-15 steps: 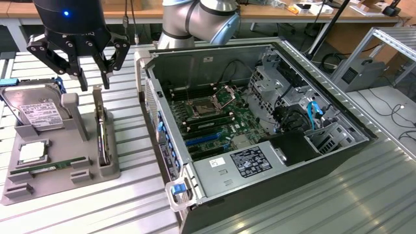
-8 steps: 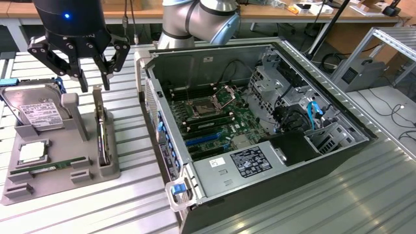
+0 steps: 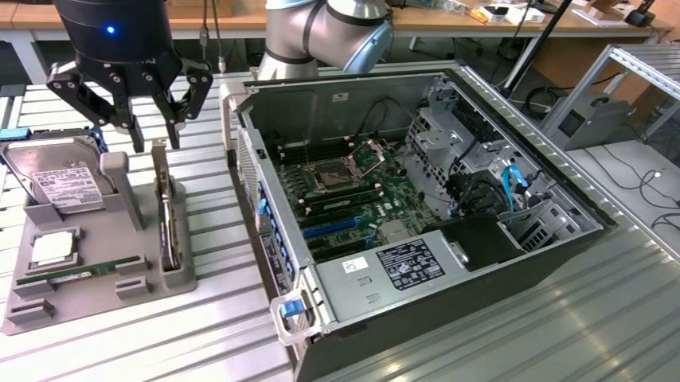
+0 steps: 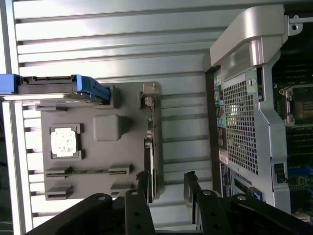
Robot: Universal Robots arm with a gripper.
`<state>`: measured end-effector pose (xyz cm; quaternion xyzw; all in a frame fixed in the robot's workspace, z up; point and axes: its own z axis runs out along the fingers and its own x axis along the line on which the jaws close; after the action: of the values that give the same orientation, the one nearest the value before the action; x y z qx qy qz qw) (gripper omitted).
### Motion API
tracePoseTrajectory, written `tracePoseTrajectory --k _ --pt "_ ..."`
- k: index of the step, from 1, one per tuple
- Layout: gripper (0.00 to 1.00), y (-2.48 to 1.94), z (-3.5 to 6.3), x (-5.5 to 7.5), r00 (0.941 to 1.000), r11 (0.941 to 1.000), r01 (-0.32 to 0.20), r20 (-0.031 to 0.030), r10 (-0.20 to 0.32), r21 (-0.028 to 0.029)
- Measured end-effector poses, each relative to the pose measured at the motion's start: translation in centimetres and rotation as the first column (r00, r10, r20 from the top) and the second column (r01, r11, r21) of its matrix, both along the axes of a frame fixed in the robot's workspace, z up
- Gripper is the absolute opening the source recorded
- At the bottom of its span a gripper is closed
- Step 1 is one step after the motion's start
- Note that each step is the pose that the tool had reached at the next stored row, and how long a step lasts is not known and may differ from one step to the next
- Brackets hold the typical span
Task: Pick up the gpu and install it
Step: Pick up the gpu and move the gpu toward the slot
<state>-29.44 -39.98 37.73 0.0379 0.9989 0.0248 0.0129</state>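
The gpu (image 3: pixel 162 208) stands on its long edge in a slot of a grey holder (image 3: pixel 107 294), a thin dark slab with a silvery metal bracket at the end nearest the arm. It is probably light and stiff, but fragile: the flat faces likely carry small parts, and the connector edge sits down in the slot. The safest hold looks to be across the two flat faces near the top edge, about the middle of its length, lifting straight up so that it does not bind in the slot. The bracket looks smooth and may be slippery.

The gripper (image 3: pixel 155 140) hangs just above the bracket end of the gpu, its jaws wide and holding nothing. In the wrist view the gpu (image 4: pixel 151 152) runs between the two fingertips, closer to one than the other, with the gripper (image 4: pixel 166 188) not touching it.

In the same holder lie a hard drive (image 3: pixel 59 181), a processor chip (image 3: pixel 51 249) and a memory stick (image 3: pixel 83 271). Beside the holder on the slatted counter (image 3: pixel 552 334) sits the open computer case (image 3: pixel 340 94).
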Motion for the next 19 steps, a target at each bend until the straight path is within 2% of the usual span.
tracePoseTrajectory --k 19 --pt "0.42 -0.01 -0.58 0.00 1.0000 1.0000 0.000 0.0000 0.000 0.0020"
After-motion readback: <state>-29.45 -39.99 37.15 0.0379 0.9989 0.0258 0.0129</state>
